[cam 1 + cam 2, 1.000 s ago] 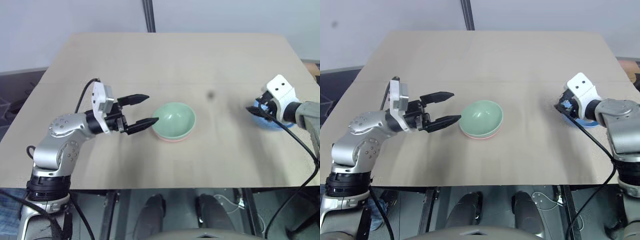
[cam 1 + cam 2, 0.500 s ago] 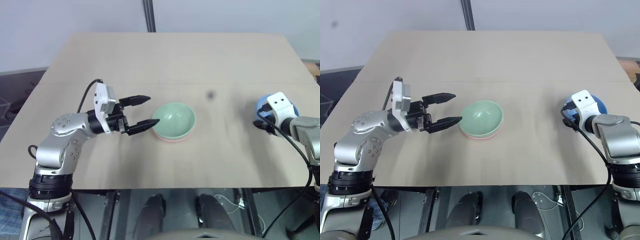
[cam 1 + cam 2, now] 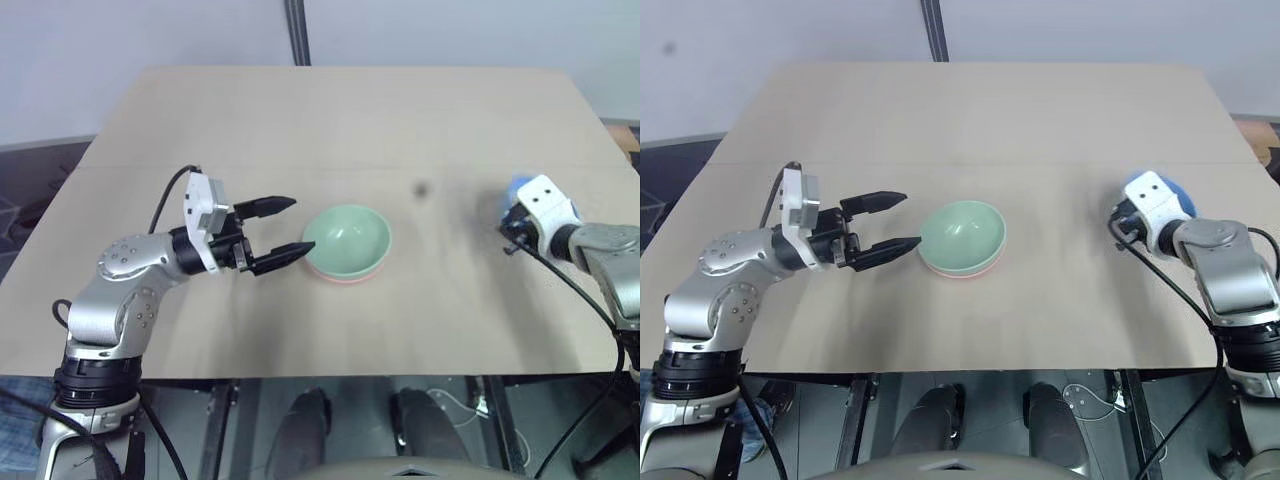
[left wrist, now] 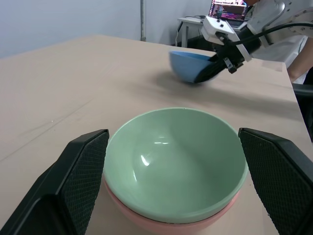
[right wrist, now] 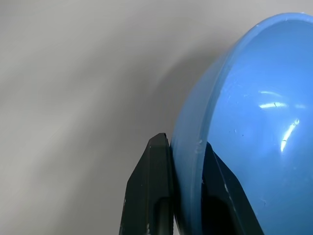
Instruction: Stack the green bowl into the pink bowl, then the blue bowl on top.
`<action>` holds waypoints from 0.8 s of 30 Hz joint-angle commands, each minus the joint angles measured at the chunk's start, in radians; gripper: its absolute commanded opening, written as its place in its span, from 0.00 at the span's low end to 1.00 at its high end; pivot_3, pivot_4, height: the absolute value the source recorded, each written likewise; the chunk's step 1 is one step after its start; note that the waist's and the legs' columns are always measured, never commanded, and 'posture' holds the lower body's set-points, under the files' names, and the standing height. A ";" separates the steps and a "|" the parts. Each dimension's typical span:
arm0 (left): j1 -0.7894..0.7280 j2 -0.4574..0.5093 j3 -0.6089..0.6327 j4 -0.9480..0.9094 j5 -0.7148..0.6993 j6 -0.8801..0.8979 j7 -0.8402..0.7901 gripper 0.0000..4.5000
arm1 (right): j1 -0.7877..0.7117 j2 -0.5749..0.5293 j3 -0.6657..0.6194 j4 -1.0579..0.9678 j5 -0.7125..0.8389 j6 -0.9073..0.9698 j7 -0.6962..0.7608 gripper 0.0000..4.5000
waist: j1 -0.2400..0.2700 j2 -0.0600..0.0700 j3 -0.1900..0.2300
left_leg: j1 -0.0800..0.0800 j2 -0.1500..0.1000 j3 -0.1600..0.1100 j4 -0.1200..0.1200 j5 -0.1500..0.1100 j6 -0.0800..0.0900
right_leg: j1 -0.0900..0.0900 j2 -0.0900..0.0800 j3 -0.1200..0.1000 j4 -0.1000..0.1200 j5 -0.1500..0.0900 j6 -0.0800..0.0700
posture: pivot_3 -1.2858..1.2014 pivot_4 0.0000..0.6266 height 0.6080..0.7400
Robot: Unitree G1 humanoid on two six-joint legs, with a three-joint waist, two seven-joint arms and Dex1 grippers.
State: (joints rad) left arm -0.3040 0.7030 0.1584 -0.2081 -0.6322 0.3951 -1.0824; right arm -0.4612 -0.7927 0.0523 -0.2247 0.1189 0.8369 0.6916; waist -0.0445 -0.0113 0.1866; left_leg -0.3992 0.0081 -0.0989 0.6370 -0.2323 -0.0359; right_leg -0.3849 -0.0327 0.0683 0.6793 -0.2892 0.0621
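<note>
The green bowl (image 3: pixel 346 240) sits nested inside the pink bowl (image 3: pixel 343 277) at the table's middle; only the pink rim shows beneath it. My left gripper (image 3: pixel 285 229) stands open just left of the pair, its fingers level and spread wide apart on either side of the stack in the left wrist view. At the table's right side, my right gripper (image 5: pixel 186 166) is shut on the rim of the blue bowl (image 5: pixel 249 127), one finger outside the wall and one inside. From the left wrist view the blue bowl (image 4: pixel 188 65) is tilted off the tabletop.
The tan table (image 3: pixel 330 130) has open room behind and in front of the bowls. A dark post (image 3: pixel 297 30) rises behind the far edge. A person and a laptop screen (image 4: pixel 227 10) are beyond the table's right side.
My right gripper dropped toward the blue bowl's near rim and closed on it, and the bowl now tilts. The left gripper stayed open beside the stack.
</note>
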 commanded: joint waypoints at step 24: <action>0.153 0.045 0.126 -0.089 -0.011 -0.015 0.035 1.00 | -0.345 0.130 0.376 -0.200 -0.024 -0.360 0.401 0.01 | 0.003 0.000 0.000 | -0.001 0.000 -0.002 0.000 0.000 0.000 | 0.000 -0.001 -0.002 0.000 0.000 0.000 | 0.52 0.24 1.00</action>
State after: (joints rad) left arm -0.1553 0.7334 0.2499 -0.2564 -0.6321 0.3975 -1.0479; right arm -0.7849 -0.6667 0.4311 -0.3864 0.0957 0.4936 1.0864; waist -0.0412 -0.0114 0.1869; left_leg -0.3997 0.0080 -0.1013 0.6375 -0.2323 -0.0360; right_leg -0.3848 -0.0334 0.0661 0.6789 -0.2893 0.0619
